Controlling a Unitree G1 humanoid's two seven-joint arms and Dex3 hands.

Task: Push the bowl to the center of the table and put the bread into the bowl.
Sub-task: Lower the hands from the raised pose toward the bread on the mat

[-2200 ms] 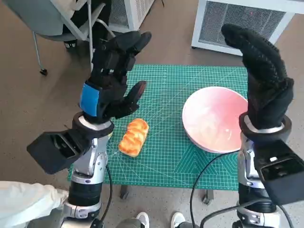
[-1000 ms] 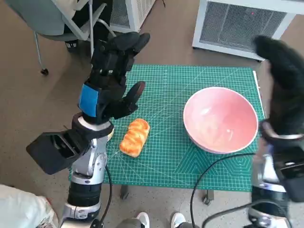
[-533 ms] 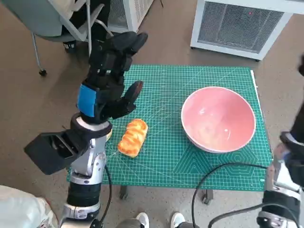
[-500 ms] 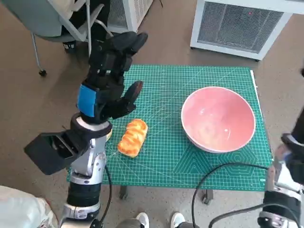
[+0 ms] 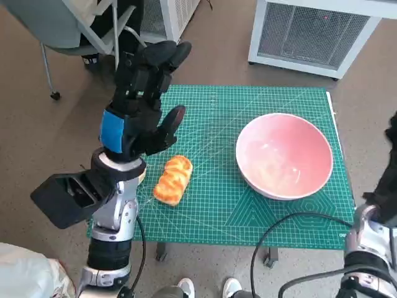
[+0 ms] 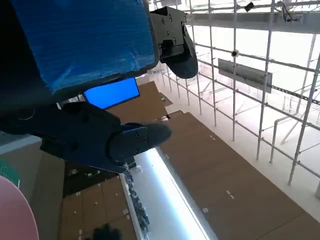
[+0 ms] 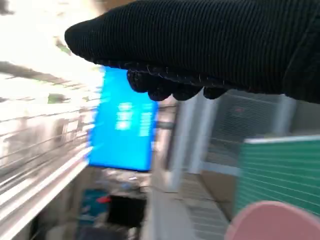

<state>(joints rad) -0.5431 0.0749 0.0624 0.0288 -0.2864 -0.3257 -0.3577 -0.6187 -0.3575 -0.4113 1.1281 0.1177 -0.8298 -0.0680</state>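
The pink bowl stands on the right half of the green cutting mat; its rim also shows in the left wrist view and the right wrist view. A golden bread loaf lies on the mat's left part, well apart from the bowl. My left hand is raised above and behind the bread with its fingers spread, holding nothing. My right hand is beyond the table's right edge, mostly cut off in the head view. Its glove shows nothing in its grasp.
A grey chair stands at the back left and white grated units stand behind the table. A black cable loops over the front right corner. A person's shoes and a pale sleeve show near the front.
My right hand has swung from over the bowl out past the table's right edge, nearly leaving the head view. The left hand, bread and bowl have stayed put.
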